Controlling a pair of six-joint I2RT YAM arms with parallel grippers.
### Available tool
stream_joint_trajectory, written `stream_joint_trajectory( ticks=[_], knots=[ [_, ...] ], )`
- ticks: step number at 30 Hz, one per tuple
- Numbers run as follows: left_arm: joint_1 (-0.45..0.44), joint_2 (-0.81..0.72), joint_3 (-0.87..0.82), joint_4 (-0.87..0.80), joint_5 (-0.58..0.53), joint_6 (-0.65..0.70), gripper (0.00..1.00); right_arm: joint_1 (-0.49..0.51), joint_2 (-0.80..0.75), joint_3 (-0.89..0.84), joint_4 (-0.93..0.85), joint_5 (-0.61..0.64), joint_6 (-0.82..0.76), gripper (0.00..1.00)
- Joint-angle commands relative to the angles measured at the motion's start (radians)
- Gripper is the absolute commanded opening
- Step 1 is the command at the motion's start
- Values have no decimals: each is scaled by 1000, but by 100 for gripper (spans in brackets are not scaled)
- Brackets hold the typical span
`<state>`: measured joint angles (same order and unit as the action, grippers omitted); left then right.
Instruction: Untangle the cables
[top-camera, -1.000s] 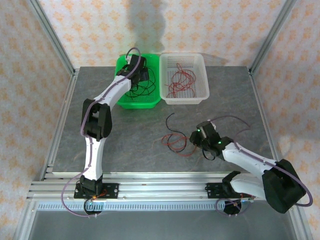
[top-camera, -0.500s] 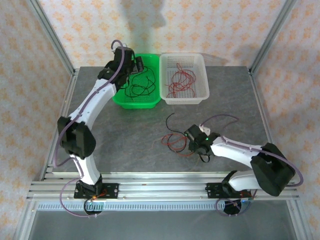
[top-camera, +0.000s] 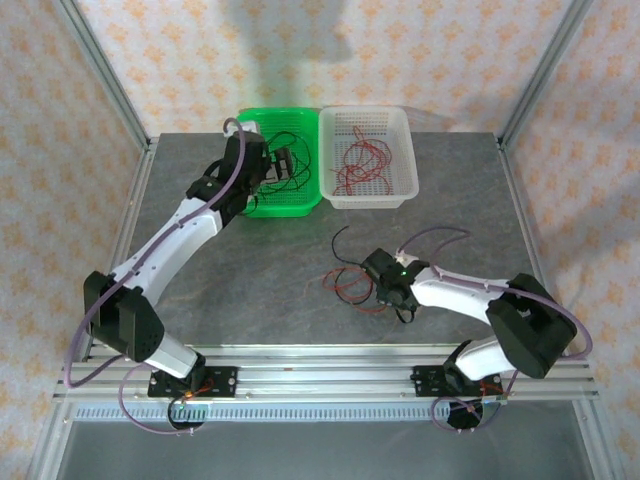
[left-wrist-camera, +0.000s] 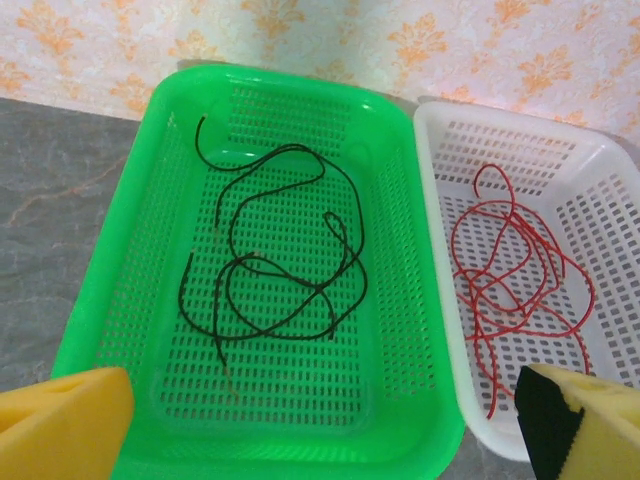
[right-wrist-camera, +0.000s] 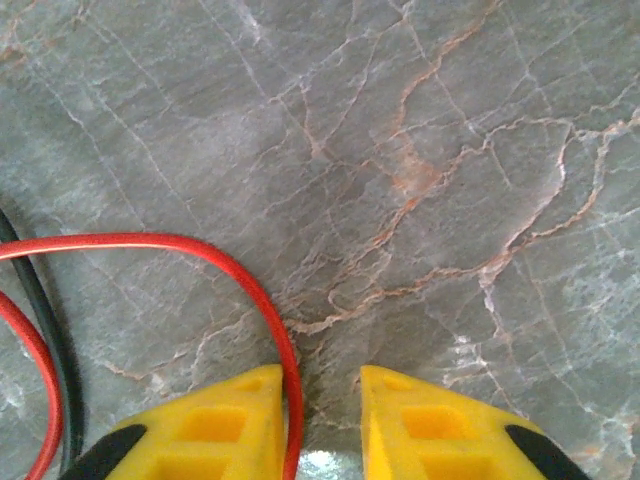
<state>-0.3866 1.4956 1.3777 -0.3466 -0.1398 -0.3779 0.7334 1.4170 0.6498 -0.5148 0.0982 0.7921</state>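
From above, we see the left gripper (top-camera: 277, 166) hanging over the green basket (top-camera: 285, 208), which holds the black cables (top-camera: 300, 183). The white basket (top-camera: 372, 200) beside it holds the red cables (top-camera: 358, 165). We judge that the colours are being sorted apart. The loose cables (top-camera: 346, 283), red and black crossed together, lie mid-table, and the right gripper (top-camera: 369, 270) is lowered at their right edge, presumably to draw one out.

The left wrist camera looks down into both baskets. The left gripper's yellow fingers (left-wrist-camera: 62, 425) stand spread wide at the bottom corners with nothing between them.

The right wrist camera sits close to the table (right-wrist-camera: 450, 150). The right gripper (right-wrist-camera: 320, 376) has its jaws a little apart, and a red cable (right-wrist-camera: 200, 245) runs down into the gap, against one finger. We do not see it squeezed from both sides. A black cable (right-wrist-camera: 42, 300) passes at the left, outside the jaws, so a grip here would likely take the red one alone.

The table is grey marbled stone with rusty veins, flat and hard, so a thin cable lies flush on it. Patterned wallpaper (top-camera: 450, 60) and slanted metal posts (top-camera: 105, 75) enclose it.
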Motion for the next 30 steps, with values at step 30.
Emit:
stream_joint_trajectory(
  ticks=[30],
  knots=[
    [-185,-407,-528,273,244,-55,89,1,-286,135,34,-25,-348,0]
  ],
)
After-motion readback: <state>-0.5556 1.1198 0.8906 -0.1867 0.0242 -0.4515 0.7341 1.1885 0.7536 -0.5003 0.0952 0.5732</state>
